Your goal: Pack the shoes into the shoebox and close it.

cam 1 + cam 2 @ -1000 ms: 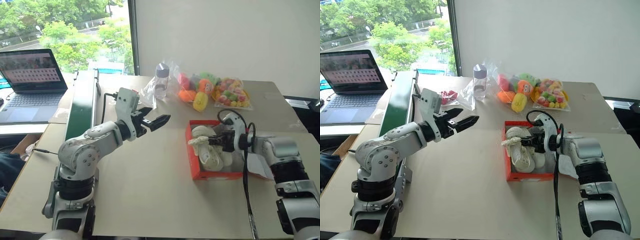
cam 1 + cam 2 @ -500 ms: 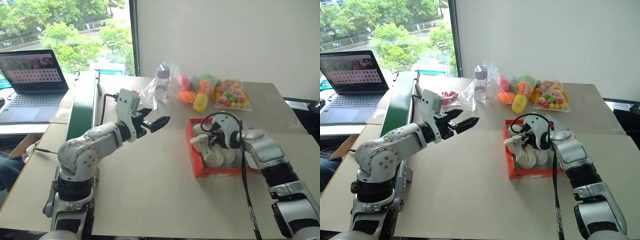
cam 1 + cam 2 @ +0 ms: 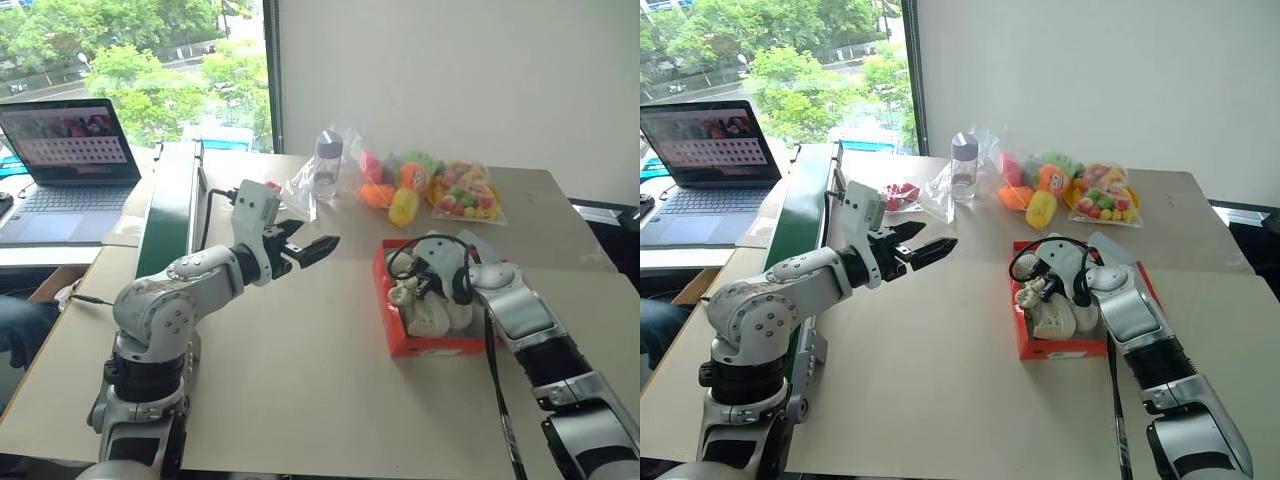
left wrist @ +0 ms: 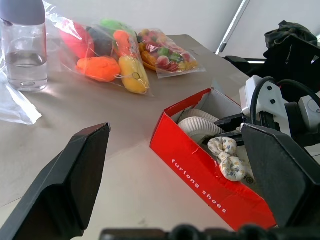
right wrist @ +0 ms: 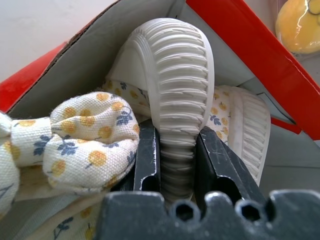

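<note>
1. The right gripper (image 5: pixel 172 172) reaches into the open orange-red cardboard shoebox (image 3: pixel 392 318), its two black fingers (image 5: pixel 148 160) clamped on the ribbed sole of one cream-white rubbery clog shoe (image 5: pixel 175 85), which stands on edge.
2. The second cream-white shoe (image 5: pixel 245 127) lies inside the box beside it.
3. A floral fabric bow (image 5: pixel 87 132) sits against the held shoe.
4. The left gripper (image 3: pixel 312 246) hovers above the beige table (image 3: pixel 300 400), jaws spread wide and empty, well apart from the box.
</note>
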You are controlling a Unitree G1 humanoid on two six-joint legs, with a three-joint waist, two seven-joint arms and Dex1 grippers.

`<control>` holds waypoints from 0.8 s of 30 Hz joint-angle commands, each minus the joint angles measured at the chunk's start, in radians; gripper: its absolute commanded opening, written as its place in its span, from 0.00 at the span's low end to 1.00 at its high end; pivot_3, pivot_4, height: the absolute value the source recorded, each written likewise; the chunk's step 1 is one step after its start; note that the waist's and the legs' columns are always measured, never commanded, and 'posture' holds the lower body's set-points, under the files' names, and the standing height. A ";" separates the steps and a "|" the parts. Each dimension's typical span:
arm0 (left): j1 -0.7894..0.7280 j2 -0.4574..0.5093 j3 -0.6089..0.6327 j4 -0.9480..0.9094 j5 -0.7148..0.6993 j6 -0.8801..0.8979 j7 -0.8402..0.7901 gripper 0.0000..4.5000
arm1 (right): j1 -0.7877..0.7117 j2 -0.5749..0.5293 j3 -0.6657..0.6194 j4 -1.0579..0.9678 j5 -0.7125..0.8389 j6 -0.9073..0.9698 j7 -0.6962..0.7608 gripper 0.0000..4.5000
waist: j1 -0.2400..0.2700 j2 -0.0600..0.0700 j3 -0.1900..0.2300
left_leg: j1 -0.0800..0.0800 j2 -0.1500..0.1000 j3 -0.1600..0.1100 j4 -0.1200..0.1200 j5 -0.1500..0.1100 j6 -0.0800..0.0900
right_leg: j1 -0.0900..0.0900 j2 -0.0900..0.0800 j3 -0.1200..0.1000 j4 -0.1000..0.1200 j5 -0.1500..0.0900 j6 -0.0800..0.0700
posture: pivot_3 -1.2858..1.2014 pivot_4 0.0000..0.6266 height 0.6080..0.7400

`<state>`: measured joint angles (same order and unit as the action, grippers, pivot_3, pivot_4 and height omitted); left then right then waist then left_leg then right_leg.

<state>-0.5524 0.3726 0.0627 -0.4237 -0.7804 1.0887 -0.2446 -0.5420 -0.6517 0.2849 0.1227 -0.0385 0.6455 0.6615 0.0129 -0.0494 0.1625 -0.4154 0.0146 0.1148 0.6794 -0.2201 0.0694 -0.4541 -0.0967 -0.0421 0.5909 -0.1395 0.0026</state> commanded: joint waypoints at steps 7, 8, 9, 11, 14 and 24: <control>-0.031 0.003 0.002 -0.028 0.003 -0.014 -0.014 0.99 | 0.049 -0.125 0.179 -0.035 -0.236 -0.020 0.030 0.13 | 0.010 0.001 -0.001 | -0.002 0.000 0.000 -0.003 -0.001 0.001 | -0.001 -0.001 -0.002 -0.005 0.000 0.000 | 0.52 0.24 1.00; -0.032 0.001 0.001 -0.027 0.004 -0.014 -0.013 0.99 | 0.046 -0.132 0.186 -0.036 -0.250 -0.031 0.035 0.13 | 0.012 0.001 -0.001 | -0.003 0.000 0.000 -0.003 -0.001 0.001 | -0.001 -0.001 -0.002 -0.005 0.000 0.000 | 0.52 0.24 1.00; -0.033 0.000 0.000 -0.027 0.005 -0.014 -0.014 0.99 | 0.043 -0.136 0.191 -0.037 -0.262 -0.040 0.037 0.13 | 0.014 0.001 -0.001 | -0.004 0.000 0.000 -0.003 -0.001 0.001 | -0.002 -0.001 -0.003 -0.006 0.000 0.000 | 0.52 0.24 1.00; -0.032 -0.002 -0.002 -0.027 0.006 -0.015 -0.014 0.99 | 0.040 -0.138 0.194 -0.035 -0.280 -0.051 0.041 0.13 | 0.018 0.001 -0.001 | -0.005 0.000 -0.001 -0.003 -0.001 0.001 | -0.002 -0.002 -0.004 -0.007 0.000 0.000 | 0.52 0.24 1.00; -0.029 -0.003 -0.001 -0.031 0.007 -0.015 -0.013 0.99 | 0.037 -0.126 0.197 -0.028 -0.297 -0.066 0.051 0.13 | 0.022 0.001 -0.001 | -0.006 0.000 -0.001 -0.003 -0.001 0.001 | -0.001 -0.002 -0.005 -0.008 0.000 0.000 | 0.52 0.24 1.00; -0.019 -0.002 0.006 -0.038 0.011 -0.016 -0.009 0.99 | 0.062 0.056 0.017 -0.052 -0.106 0.078 0.111 0.13 | 0.014 -0.005 -0.005 | -0.006 0.002 -0.001 -0.003 -0.001 0.001 | -0.001 -0.001 -0.007 -0.011 0.000 0.001 | 0.52 0.24 1.00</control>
<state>-0.5574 0.3714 0.0623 -0.4236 -0.7695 1.0891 -0.2504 -0.5217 -0.6446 0.3308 0.0390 -0.2361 0.6273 0.7372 0.0273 -0.0539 0.1570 -0.4214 0.0166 0.1133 0.6766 -0.2207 0.0701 -0.4546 -0.0978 -0.0492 0.5801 -0.1391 0.0033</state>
